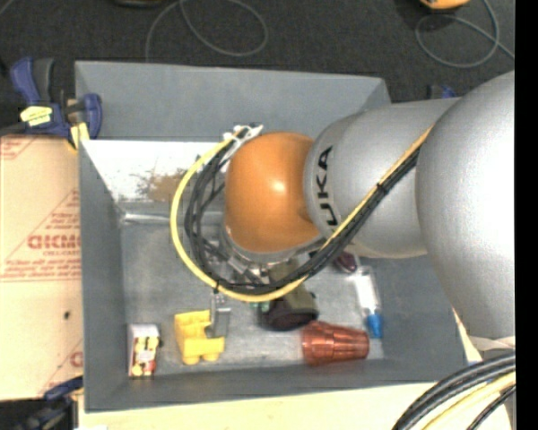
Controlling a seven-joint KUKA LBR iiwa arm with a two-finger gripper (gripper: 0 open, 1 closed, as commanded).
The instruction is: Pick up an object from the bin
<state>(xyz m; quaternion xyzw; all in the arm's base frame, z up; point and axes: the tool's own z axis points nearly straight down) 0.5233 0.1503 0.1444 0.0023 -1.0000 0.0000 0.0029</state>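
My gripper (220, 316) pokes out from under the arm's orange cover near the bin's front. Its tip is right at the upper right corner of a yellow plastic block (195, 337) that lies on the bin floor, and I cannot tell whether the two touch. Just right of the gripper lies a dark rounded object (289, 314), partly hidden by cables. A copper-brown ridged cup (334, 343) lies on its side in front of that.
A small white, red and yellow box (143, 349) stands near the front left corner. A white marker with a blue cap (368, 301) lies at the right. The arm and its cables cover the bin's middle.
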